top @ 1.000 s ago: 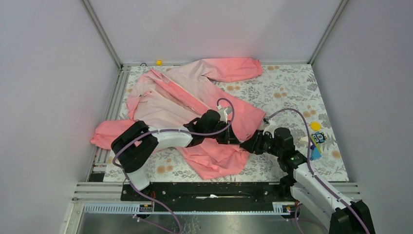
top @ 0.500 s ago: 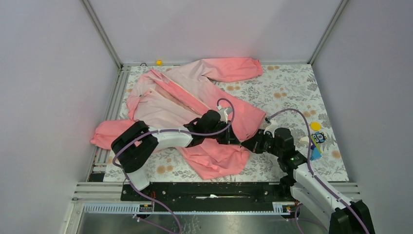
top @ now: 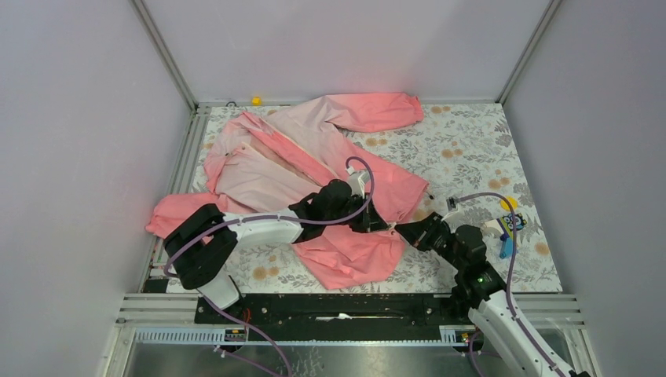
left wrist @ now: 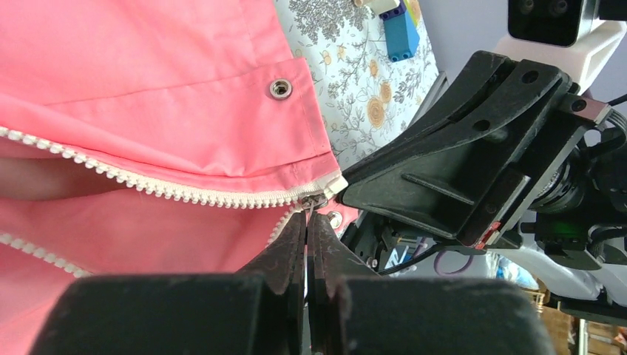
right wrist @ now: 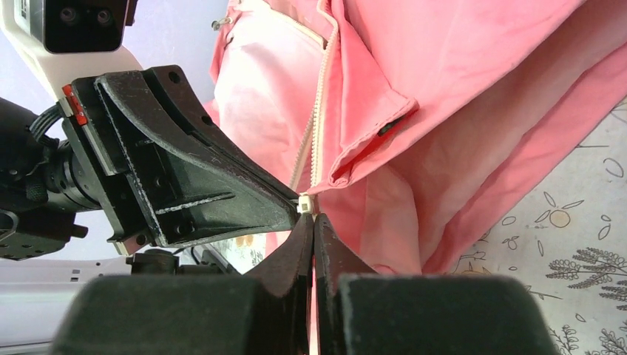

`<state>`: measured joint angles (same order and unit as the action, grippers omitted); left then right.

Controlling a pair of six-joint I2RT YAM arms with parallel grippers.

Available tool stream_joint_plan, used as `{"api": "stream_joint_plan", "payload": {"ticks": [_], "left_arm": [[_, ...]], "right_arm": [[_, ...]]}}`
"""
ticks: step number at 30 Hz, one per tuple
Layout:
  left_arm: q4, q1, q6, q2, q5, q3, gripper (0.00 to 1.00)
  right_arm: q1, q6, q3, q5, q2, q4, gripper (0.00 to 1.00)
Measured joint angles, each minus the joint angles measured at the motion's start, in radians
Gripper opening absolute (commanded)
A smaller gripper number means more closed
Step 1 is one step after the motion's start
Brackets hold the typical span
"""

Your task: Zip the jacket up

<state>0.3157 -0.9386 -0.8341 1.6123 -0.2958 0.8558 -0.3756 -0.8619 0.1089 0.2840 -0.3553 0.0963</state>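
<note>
Your left claw [left wrist: 307, 220] is pinched fully together, its tips closed on the small dark zipper pull [left wrist: 314, 200] at the bottom end of the jacket [top: 314, 149]. Your right claw [right wrist: 309, 222] meets it tip to tip from the opposite side. It is drawn just as tight, with its fingertips right at the zipper's white end. Away from the left claw's tips, the two rows of whitish teeth [left wrist: 148, 188] run apart, not joined. The rest of the jacket spreads beyond both claws across the flowered table [top: 471, 141], open at the front.
</note>
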Motion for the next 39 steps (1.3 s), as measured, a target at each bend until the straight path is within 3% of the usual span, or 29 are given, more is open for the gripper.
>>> {"api": "stream_joint_plan", "payload": {"ticks": [9,13,19,28,39], "left_arm": [[-0.053,0.002,0.049,-0.003,-0.018,0.018,0.00],[-0.069,0.012,0.047,-0.003,-0.048,0.018,0.00],[-0.073,0.053,0.021,0.003,-0.052,0.018,0.00],[-0.068,0.037,0.003,0.042,-0.083,0.024,0.00],[-0.078,0.027,-0.001,0.058,-0.100,0.068,0.00]], "right_arm": [[0.000,0.015,-0.026,0.032,0.004,0.016,0.01],[0.003,0.092,0.009,0.085,-0.087,0.016,0.17],[0.013,0.215,0.060,0.109,-0.137,-0.087,0.27],[0.015,0.280,0.080,0.173,-0.166,-0.100,0.44],[0.016,0.300,0.126,0.178,-0.258,-0.078,0.41]]}}
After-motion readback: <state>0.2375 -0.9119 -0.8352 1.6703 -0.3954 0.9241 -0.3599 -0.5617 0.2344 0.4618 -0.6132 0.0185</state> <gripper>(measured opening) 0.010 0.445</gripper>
